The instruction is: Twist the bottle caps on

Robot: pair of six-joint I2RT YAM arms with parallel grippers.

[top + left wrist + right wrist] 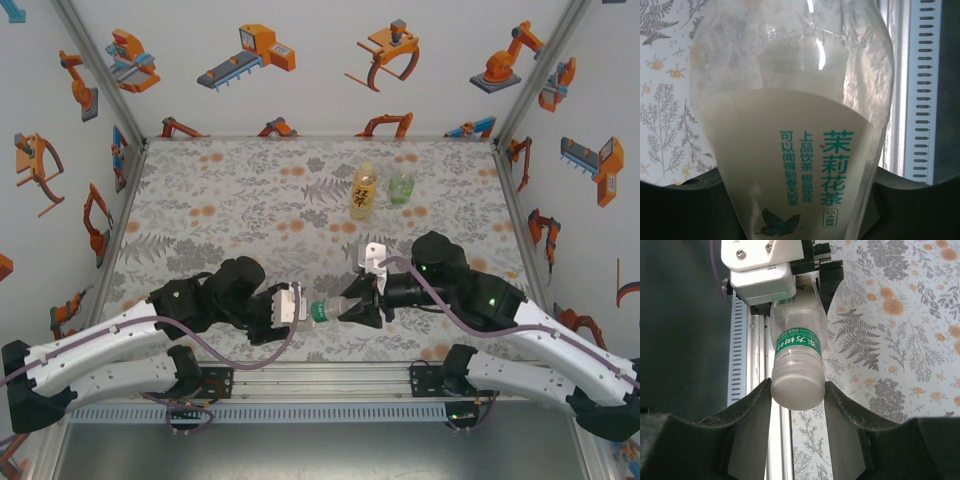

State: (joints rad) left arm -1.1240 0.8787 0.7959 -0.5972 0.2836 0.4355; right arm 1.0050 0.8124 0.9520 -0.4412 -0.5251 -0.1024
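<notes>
Right wrist view: a clear bottle (797,367) with a green label band is held tilted above the table's (220,200) near edge. Its body is clamped between the fingers of the left gripper (798,386). Its narrow end is closed upon by the right gripper. The cap is possibly pinched there, but the neck is hidden. For a good turn, both wrists should be kept on one axis. The body should be gripped firmly without crushing the thin wall, and the cap end pressed in lightly so the thread is not crossed. An amber bottle (363,192) and a green bottle (401,187) stand upright close together, farther back.
</notes>
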